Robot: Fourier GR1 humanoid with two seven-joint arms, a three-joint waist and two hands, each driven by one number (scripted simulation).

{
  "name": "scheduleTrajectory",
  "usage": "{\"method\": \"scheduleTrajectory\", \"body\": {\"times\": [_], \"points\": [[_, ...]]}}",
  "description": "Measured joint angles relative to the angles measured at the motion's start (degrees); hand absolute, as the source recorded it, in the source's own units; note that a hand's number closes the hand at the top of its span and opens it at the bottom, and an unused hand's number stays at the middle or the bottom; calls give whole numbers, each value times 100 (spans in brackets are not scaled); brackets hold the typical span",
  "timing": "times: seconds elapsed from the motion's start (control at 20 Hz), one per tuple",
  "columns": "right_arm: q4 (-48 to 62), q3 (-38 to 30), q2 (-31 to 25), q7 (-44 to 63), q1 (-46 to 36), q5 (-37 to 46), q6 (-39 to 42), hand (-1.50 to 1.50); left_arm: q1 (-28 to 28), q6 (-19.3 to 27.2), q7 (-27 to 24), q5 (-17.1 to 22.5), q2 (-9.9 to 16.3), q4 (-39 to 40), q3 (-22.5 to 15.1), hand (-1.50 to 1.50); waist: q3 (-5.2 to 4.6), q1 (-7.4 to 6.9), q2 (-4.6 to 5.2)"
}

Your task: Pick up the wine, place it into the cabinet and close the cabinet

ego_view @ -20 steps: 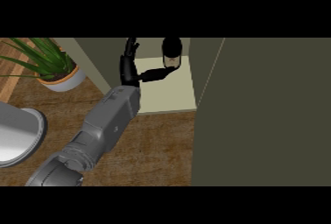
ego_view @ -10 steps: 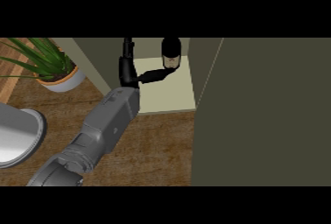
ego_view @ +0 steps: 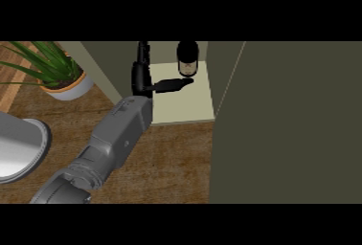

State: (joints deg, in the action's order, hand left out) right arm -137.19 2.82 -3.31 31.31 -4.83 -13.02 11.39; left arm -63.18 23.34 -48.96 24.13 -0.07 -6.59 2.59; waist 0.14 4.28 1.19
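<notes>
Our left hand (ego_view: 145, 76) reaches into the open cabinet (ego_view: 185, 107), fingers pointing straight up toward the back and the thumb stretched sideways to the right. The hand is spread and holds nothing.

Just off the tip of the thumb, slightly above it, stands the wine (ego_view: 187, 58). We see a narrow gap between thumb and bottle, though from this steep angle we cannot be certain they are apart. A second ago the fingers leaned closer to the bottle; they now stand a little straighter and further left of it, while the bottle has not moved. We judge that the bottle has been set down and let go, and that the hand is starting to draw away. Placing looks done; closing remains.

The wine is a dark, upright bottle seen nearly from above, a rounded black top with a pale label lower on its body. It rests on the cream-coloured shelf toward the back.

To the right of the hand, beyond the bottle, the wide olive cabinet door (ego_view: 290, 119) stands open. Behind the hand, our grey forearm (ego_view: 117, 139) runs down over the brown counter (ego_view: 173, 162). Far left sits a potted plant (ego_view: 60, 76). The right hand is not visible.
</notes>
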Motion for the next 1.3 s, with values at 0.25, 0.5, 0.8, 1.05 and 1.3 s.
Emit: {"method": "scheduleTrajectory", "body": {"times": [0.25,0.5,0.8,1.05,1.3], "points": [[-30,-8,-26,7,100,-12,25,-150,24,-180,-30,-4,1,0,-48,-150,-3,3,-16],[-44,159,14,153,-40,6,-93,-150,102,-379,-126,175,1,-57,-65,-150,-1,30,-42],[-43,267,47,240,-84,30,-191,-150,185,-607,-116,562,-3,-186,-238,-150,-12,31,-60],[-38,169,3,288,-176,44,-253,-150,388,-664,-56,888,-4,-468,-650,-150,-14,7,-89],[-23,170,22,256,-163,54,-284,-150,968,-488,42,1418,6,-1093,-1306,-150,-14,-60,-124]]}}
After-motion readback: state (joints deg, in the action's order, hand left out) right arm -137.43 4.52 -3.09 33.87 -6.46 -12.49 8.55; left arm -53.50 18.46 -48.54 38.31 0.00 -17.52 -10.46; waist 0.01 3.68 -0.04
